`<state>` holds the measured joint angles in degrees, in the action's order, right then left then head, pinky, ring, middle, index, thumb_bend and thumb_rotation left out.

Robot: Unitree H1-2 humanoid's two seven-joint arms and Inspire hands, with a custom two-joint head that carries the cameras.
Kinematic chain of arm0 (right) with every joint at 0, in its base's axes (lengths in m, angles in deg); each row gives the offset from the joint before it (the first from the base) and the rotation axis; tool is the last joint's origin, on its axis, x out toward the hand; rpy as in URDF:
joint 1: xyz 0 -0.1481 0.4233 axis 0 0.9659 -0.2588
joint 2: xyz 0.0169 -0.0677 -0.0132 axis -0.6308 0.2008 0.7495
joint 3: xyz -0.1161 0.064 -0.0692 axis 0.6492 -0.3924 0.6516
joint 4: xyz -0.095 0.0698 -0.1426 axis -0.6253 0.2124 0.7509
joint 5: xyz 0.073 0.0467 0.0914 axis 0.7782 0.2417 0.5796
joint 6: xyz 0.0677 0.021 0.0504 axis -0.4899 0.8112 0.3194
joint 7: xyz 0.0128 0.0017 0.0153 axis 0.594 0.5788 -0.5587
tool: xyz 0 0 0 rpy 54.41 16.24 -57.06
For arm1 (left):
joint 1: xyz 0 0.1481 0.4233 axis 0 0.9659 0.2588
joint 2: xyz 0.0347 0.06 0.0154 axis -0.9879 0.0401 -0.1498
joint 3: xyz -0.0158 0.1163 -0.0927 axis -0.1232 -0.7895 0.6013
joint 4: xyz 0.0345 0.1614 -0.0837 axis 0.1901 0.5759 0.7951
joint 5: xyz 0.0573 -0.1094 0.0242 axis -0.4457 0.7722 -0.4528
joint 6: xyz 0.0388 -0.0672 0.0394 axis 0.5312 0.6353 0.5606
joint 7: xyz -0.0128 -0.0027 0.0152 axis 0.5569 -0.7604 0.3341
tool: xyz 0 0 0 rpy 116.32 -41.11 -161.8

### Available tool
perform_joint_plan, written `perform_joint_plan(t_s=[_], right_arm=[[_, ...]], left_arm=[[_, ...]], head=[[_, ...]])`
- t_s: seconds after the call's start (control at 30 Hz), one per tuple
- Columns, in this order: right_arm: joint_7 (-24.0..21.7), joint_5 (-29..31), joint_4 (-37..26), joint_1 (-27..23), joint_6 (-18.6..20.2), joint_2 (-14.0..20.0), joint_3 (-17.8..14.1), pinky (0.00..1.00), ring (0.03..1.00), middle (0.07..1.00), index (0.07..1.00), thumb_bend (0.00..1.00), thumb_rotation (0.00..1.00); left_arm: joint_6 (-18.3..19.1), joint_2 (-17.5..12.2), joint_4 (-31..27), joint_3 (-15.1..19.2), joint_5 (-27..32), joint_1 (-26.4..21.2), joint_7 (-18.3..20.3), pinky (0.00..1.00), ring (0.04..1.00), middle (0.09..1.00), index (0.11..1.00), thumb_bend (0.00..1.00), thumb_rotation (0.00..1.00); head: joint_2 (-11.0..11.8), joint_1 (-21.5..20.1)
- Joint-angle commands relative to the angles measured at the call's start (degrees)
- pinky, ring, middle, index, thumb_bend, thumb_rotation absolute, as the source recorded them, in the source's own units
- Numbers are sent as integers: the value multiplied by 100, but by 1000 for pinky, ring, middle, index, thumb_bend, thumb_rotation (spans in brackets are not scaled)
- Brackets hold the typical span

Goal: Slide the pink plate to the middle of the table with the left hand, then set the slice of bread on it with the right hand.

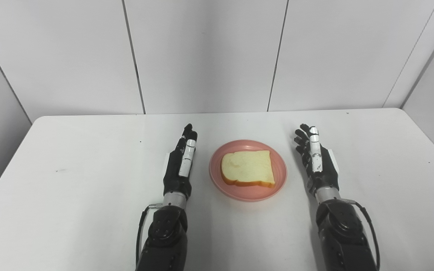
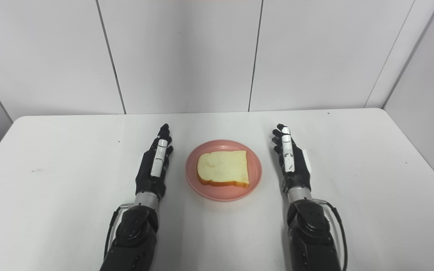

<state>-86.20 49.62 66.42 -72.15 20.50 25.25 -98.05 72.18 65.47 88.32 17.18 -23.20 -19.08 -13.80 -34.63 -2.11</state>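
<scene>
Plate: the pink plate (image 1: 248, 170) lies flat near the middle of the white table (image 1: 70, 195).
Bread: the slice of bread (image 1: 248, 168) lies flat on the plate, inside its rim, its rounded crust edge toward 9 o'clock and its square corners toward 3 o'clock.
Left hand: the left hand (image 1: 179, 165) sits at 9 o'clock of the plate, just beside its rim but apart from it; its fingers (image 1: 188, 141) are stretched out straight toward 12 o'clock, held close together, with nothing in them.
Right hand: the right hand (image 1: 318, 160) sits at 3 o'clock of the plate, a little apart from its rim; fingers extended toward 12 o'clock and slightly spread, empty.
Arms: both dark forearms enter from 6 o'clock, one on each side of the plate.
Backdrop: white wall panels (image 1: 202, 52) stand behind the table's far edge at 12 o'clock.
</scene>
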Motion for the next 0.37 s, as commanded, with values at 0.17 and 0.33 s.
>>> perform_joint_plan(t_s=[0.17, 0.33], right_arm=[[-131, -10, -49, 77, -254, 29, 148, 922, 905, 878, 882, 898, 1000], [-130, -38, -43, 128, -287, 33, 181, 915, 898, 884, 888, 897, 1000]], left_arm=[[58, 42, -2, -15, -129, 183, -224, 1000, 1000, 1000, 994, 740, 843], [111, 45, -38, -9, -102, 191, -194, 1000, 1000, 1000, 996, 741, 844]], head=[[-1, 51], [-3, 73]])
